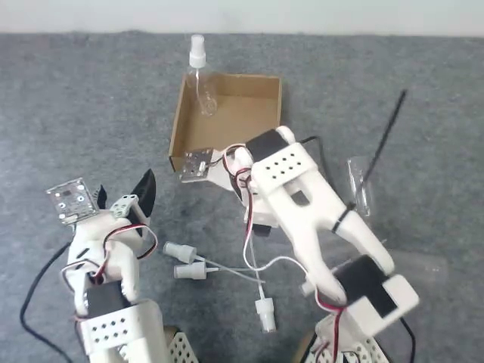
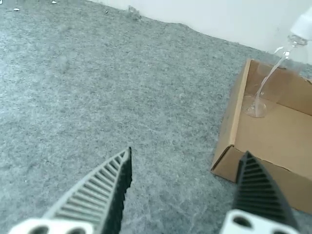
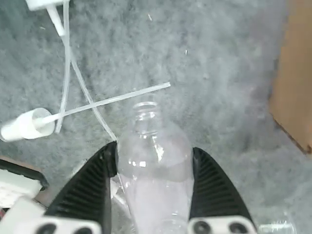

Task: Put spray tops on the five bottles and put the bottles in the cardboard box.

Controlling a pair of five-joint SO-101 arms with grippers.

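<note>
Holding an uncapped bottle [image 3: 153, 170]: the right gripper [image 3: 155, 149] is clamped on its body, with the open neck pointing out past the fingertips. The left gripper [image 2: 186, 154] stands wide with nothing between its fingers; the cardboard box [image 2: 234, 117] is ahead of it and off to one side. One capped bottle [image 1: 202, 83] already leans inside the box. We judge the step in hand to be capping a second bottle. The nearest spray top [image 3: 29, 127] lies on the carpet [image 3: 219, 58] just beyond the held neck. The next move likely calls for the left gripper to pick up a top and feed its tube into the neck; we expect alignment to be the hard part.
</note>
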